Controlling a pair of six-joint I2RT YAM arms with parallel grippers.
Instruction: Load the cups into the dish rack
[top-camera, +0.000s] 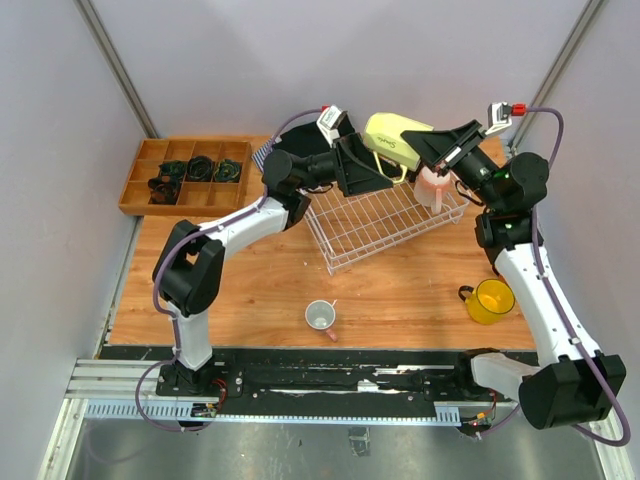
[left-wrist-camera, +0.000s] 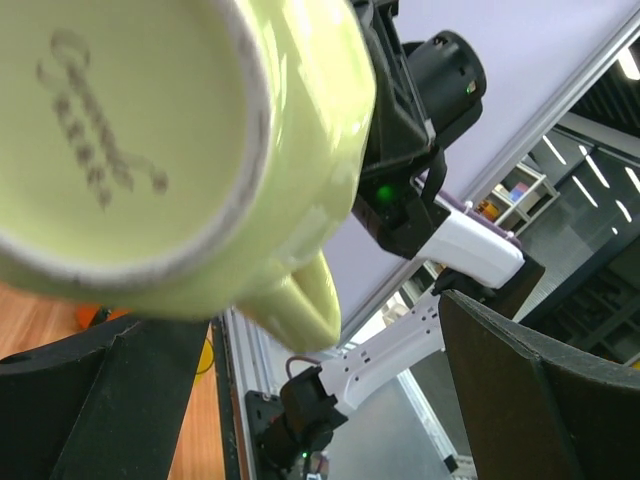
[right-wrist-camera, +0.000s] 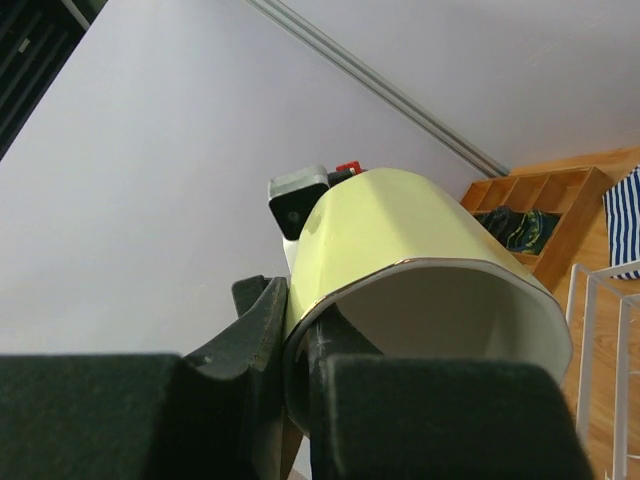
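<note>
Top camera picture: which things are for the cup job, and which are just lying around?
For the job: pale yellow-green mug, pink mug in the dish rack, yellow mug, small pale mug.

Just lying about: wooden tray, dark things in its compartments, striped cloth.

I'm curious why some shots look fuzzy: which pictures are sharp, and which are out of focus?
Top external: evenly lit, sharp. Left wrist: the pale yellow-green mug looms close and soft, while the right arm behind is crisper. Right wrist: its own fingers are dark blurs; the mug's rim is clearer.
</note>
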